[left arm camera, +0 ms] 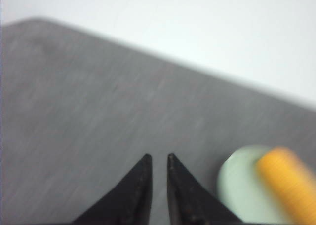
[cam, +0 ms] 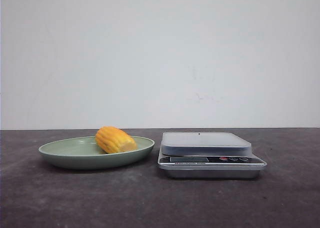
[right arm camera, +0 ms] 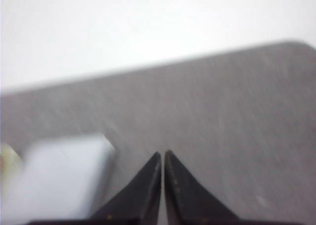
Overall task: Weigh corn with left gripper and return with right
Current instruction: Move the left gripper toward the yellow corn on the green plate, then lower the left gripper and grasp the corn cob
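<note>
The corn (cam: 115, 140), a stubby yellow-orange cob piece, lies on its side in a shallow green plate (cam: 65, 155) left of centre. In the left wrist view the corn (left arm camera: 289, 183) and plate (left arm camera: 237, 185) appear blurred off to one side of my left gripper (left arm camera: 158, 157). Its black fingers stand a narrow gap apart over bare table with nothing between them. My right gripper (right arm camera: 163, 153) has its tips almost touching and holds nothing. Neither gripper shows in the front view.
A silver kitchen scale (cam: 210, 160) with a pale grey square platform (cam: 205, 140) stands right of the plate, its platform bare. The scale (right arm camera: 59, 175) shows blurred beside the right gripper. The table is dark grey with a white wall behind.
</note>
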